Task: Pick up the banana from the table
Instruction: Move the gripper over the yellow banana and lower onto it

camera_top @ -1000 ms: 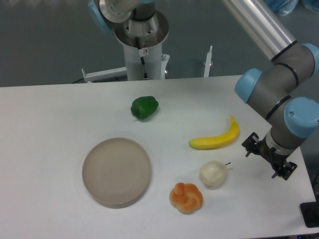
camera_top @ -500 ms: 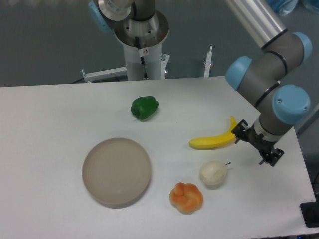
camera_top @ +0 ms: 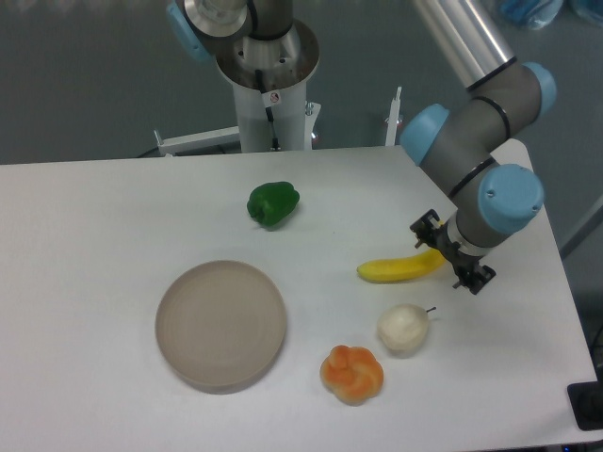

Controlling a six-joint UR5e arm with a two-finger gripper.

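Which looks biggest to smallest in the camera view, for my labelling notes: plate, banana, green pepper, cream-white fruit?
1. The plate, clearly largest.
2. The banana, though its right end is hidden behind the claw.
3. The green pepper and the cream-white fruit look about alike; I can't rank them.

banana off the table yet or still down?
Still down. The banana lies flat on the table; the gripper covers its right end, grip unclear.

Smooth yellow banana [camera_top: 400, 268] on a matt white table [camera_top: 113, 217].
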